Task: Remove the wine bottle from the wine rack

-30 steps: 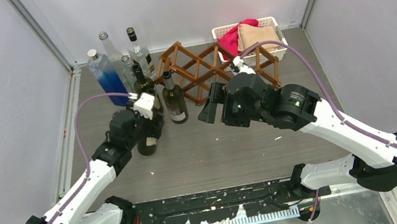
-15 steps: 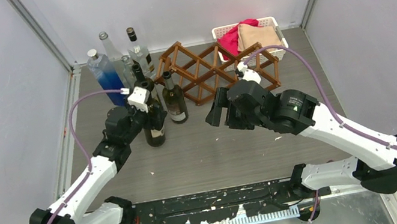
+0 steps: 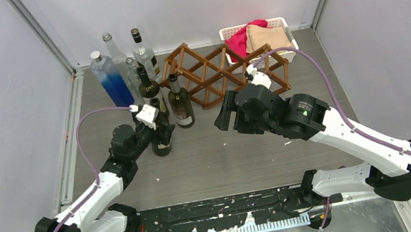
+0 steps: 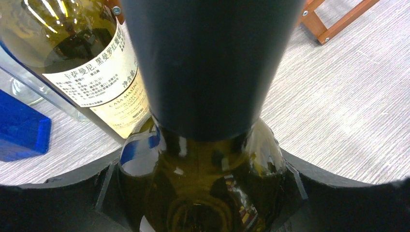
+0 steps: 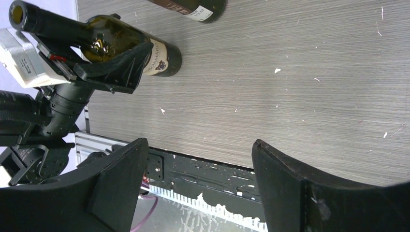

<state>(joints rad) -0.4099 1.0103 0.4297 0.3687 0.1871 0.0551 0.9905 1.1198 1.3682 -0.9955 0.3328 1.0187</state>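
The wine bottle (image 3: pixel 161 138), dark green glass with a pale label, stands upright about a hand's width in front of the brown lattice wine rack (image 3: pixel 208 71). My left gripper (image 3: pixel 155 131) is shut on its shoulder. In the left wrist view the bottle (image 4: pixel 203 164) fills the space between the jaws, its dark neck rising over the lens. In the right wrist view the same bottle (image 5: pixel 121 43) shows with its base at the table. My right gripper (image 3: pixel 222 112) hangs open just in front of the rack. Its fingers (image 5: pixel 290 179) have nothing between them.
Two more dark wine bottles (image 3: pixel 179 102) (image 3: pixel 149 87) stand beside the held one. A blue bottle (image 3: pixel 111 81) and clear bottles (image 3: pixel 143 50) are at the back left. A white basket (image 3: pixel 279 23) of cloths sits behind the rack at the back right. Walls close in on both sides.
The left arm has brought the bottle from a tilt to upright and shifted it slightly right. The right gripper has drawn a little away from the left one, its jaws narrowing slightly.
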